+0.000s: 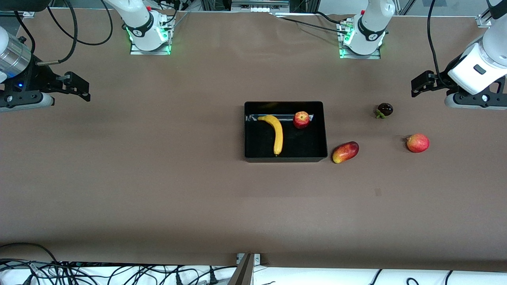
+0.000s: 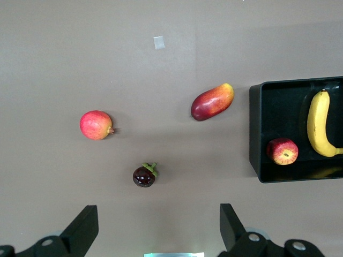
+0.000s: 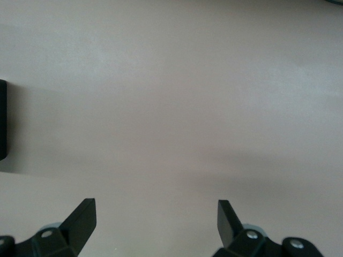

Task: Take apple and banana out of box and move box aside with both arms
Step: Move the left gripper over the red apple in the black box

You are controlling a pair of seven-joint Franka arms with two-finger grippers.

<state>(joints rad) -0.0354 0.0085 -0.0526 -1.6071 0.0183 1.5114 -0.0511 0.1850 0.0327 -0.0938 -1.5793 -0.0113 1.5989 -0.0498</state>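
The black box (image 1: 253,152) sits mid-table. The yellow banana (image 1: 276,133) and the small red apple (image 1: 301,119) lie inside it. They also show in the left wrist view: the box (image 2: 256,134), the banana (image 2: 318,130), the apple (image 2: 282,151). My left gripper (image 1: 420,84) is open and empty, up over the table's left-arm end; it also shows in the left wrist view (image 2: 157,222). My right gripper (image 1: 77,87) is open and empty, up over the right-arm end, over bare table (image 3: 155,214). The box's edge (image 3: 2,120) shows in the right wrist view.
A red-yellow mango (image 1: 345,152) lies beside the box toward the left arm's end. A dark mangosteen (image 1: 384,109) and a round red fruit with a tiny crown (image 1: 418,143) lie farther toward that end. Cables run along the table's edges.
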